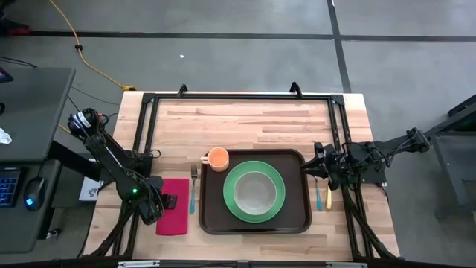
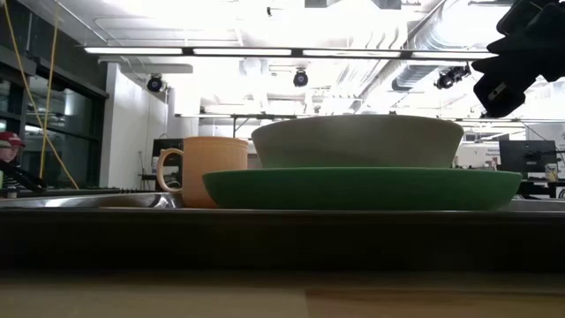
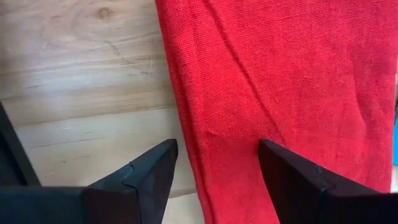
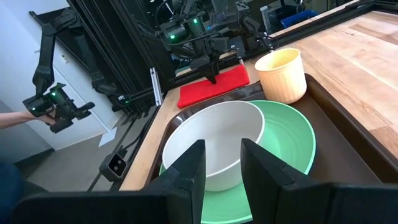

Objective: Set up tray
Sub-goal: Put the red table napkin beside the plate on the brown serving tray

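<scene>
The dark brown tray [image 1: 297, 217] lies on the wooden table and carries a green plate [image 1: 232, 201] with a pale bowl [image 1: 255, 190] on it. An orange cup [image 1: 217, 158] stands in its far left corner. A red napkin [image 1: 175, 217] lies flat to the left of the tray. My left gripper [image 1: 168, 201] points down over the napkin, open. In the left wrist view its fingers straddle the napkin's left edge [image 3: 180, 124]. My right gripper [image 1: 312, 168] is nearly closed and empty, raised over the tray's right rim [image 4: 348, 124]. My left gripper [image 3: 214, 168] points down at the red napkin [image 3: 280, 74] from above. One finger is over the cloth and the other over bare wood. I cannot tell whether the fingertips touch the cloth.
A fork with a blue handle [image 1: 193, 190] lies between the napkin and the tray. Two utensils, one blue-handled [image 1: 320, 196] and one yellow-handled [image 1: 329, 196], lie to the right of the tray. A black frame [image 1: 238, 97] borders the table. A person's hand [image 4: 12, 118] shows beyond the table.
</scene>
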{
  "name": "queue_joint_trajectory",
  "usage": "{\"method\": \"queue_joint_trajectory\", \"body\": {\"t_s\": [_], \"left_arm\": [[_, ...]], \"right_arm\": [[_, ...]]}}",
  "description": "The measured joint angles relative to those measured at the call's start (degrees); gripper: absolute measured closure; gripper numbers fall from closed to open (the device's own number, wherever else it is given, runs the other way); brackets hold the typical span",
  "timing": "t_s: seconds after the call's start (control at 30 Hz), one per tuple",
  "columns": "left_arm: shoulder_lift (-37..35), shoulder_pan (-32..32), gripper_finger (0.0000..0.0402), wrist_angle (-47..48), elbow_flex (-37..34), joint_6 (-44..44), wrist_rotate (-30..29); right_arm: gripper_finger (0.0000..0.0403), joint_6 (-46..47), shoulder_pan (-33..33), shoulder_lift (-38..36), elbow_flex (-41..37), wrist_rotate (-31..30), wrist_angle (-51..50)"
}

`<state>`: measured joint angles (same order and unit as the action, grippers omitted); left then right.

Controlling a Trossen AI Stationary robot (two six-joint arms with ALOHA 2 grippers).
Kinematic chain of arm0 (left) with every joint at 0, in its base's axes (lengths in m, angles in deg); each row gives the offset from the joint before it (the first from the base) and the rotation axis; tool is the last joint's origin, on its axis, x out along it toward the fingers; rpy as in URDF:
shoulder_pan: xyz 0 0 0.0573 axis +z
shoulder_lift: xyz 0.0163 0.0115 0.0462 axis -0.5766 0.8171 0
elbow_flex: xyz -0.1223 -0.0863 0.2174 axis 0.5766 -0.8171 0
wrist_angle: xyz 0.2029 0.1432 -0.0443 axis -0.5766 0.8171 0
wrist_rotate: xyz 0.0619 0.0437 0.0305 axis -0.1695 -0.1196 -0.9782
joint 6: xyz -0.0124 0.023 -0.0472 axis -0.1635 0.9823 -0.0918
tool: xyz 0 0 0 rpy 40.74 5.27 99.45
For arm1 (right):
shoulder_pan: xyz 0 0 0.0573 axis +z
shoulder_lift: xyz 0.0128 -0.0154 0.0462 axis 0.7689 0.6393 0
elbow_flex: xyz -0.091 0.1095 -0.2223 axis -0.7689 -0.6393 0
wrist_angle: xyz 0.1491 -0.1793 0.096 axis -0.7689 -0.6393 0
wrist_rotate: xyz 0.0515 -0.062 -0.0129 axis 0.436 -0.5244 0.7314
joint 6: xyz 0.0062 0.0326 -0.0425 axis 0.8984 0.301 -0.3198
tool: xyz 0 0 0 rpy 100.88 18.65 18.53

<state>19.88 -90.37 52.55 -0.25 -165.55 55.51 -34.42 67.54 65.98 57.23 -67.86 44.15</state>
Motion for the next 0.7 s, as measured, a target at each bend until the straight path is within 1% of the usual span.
{"method": "queue_joint_trajectory", "body": {"t_s": [0.27, 0.37, 0.43, 0.5, 0.7], "left_arm": [[0.04, 0.0, 0.0135, 0.05, 0.0, 0.17, -0.02], [0.04, 0.0, 0.0142, 0.21, 0.0, 0.18, -0.04], [0.05, 0.0, 0.0157, 0.37, -0.01, 0.16, -0.03], [0.13, 0.0, 0.0181, 0.52, -0.04, 0.07, 0.02], [1.2, -0.04, 0.0268, 1.3, -0.04, -0.8, 0.29]], "right_arm": [[0.0325, 0.0, 0.0, 0.0, 0.0, 0.0, 0.0], [0.0325, 0.0, -0.01, 0.0, 0.0, 0.0, 0.02], [0.0325, 0.02, -0.01, 0.0, 0.0, 0.0, 0.0], [0.0325, 0.01, -0.01, 0.0, 0.0, 0.0, 0.0], [0.0325, 0.0, 0.0, 0.0, 0.0, 0.0, 0.0]]}}
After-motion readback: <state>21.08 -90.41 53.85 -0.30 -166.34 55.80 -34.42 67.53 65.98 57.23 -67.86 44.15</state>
